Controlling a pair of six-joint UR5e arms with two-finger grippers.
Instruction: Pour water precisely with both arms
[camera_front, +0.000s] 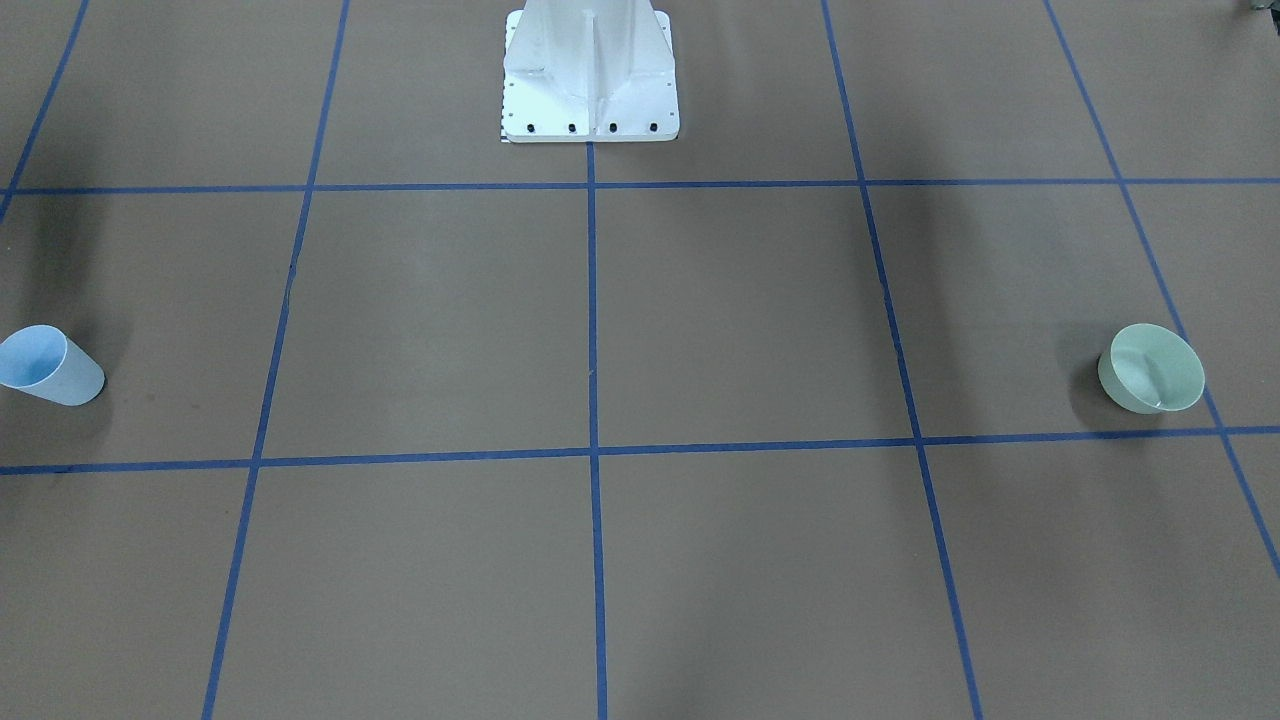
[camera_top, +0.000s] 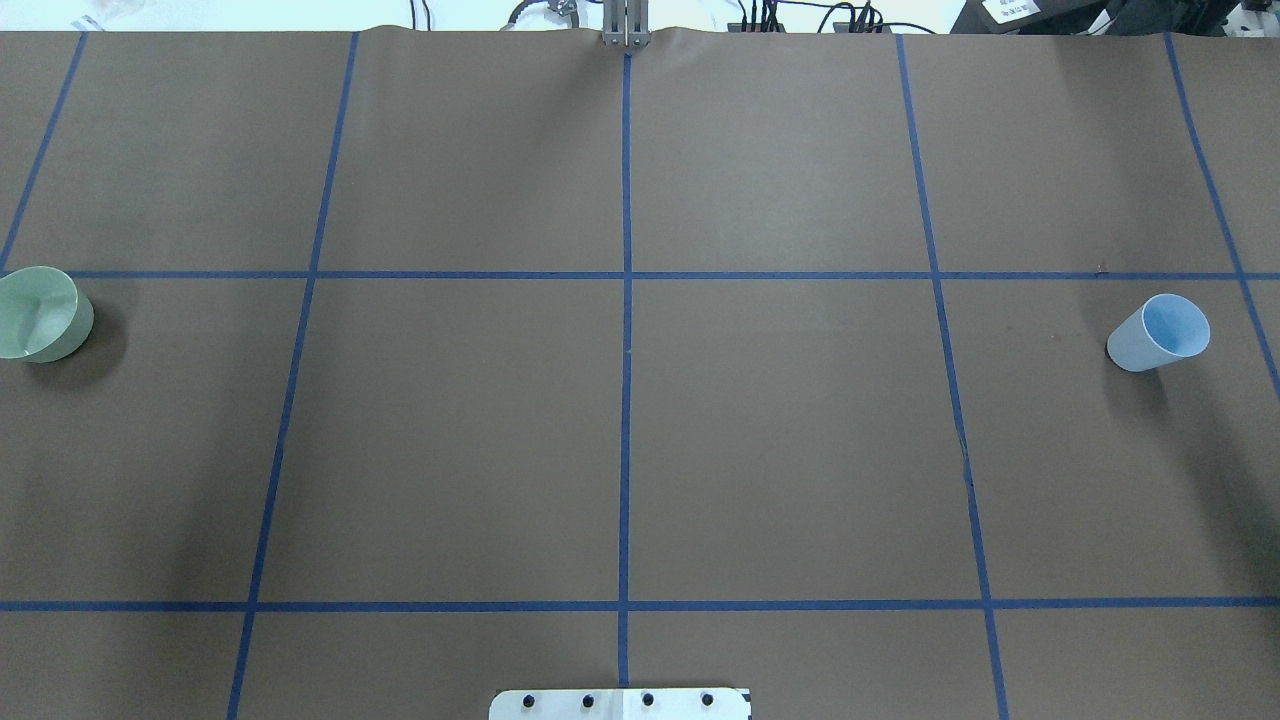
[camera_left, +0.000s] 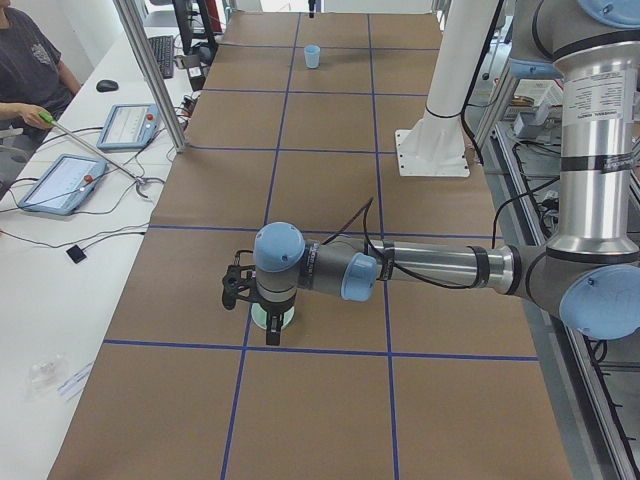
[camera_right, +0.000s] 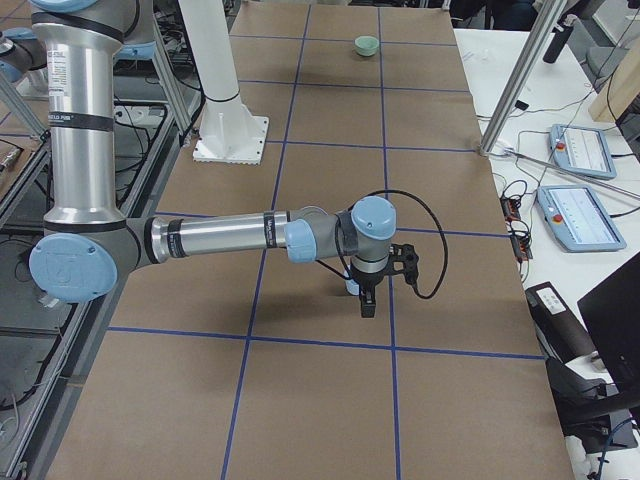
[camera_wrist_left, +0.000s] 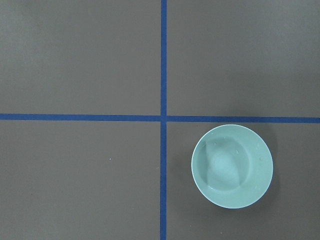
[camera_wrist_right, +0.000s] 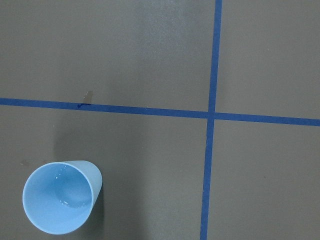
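Note:
A pale green bowl (camera_front: 1152, 368) stands upright on the brown table at the robot's far left; it also shows in the overhead view (camera_top: 38, 313) and the left wrist view (camera_wrist_left: 232, 166). A light blue cup (camera_front: 45, 366) stands upright at the far right, also in the overhead view (camera_top: 1160, 332) and the right wrist view (camera_wrist_right: 60, 197). My left gripper (camera_left: 270, 325) hangs high above the bowl (camera_left: 270, 318). My right gripper (camera_right: 366, 300) hangs over the cup (camera_right: 350, 287). Both grippers show only in the side views, so I cannot tell whether they are open or shut.
The white bolted pedestal (camera_front: 590, 90) stands at the robot's edge of the table. Blue tape lines (camera_top: 626, 400) divide the brown surface into squares. An operator (camera_left: 30, 70) sits at a side desk with tablets (camera_left: 60, 182). A metal post (camera_left: 150, 70) stands by the table edge.

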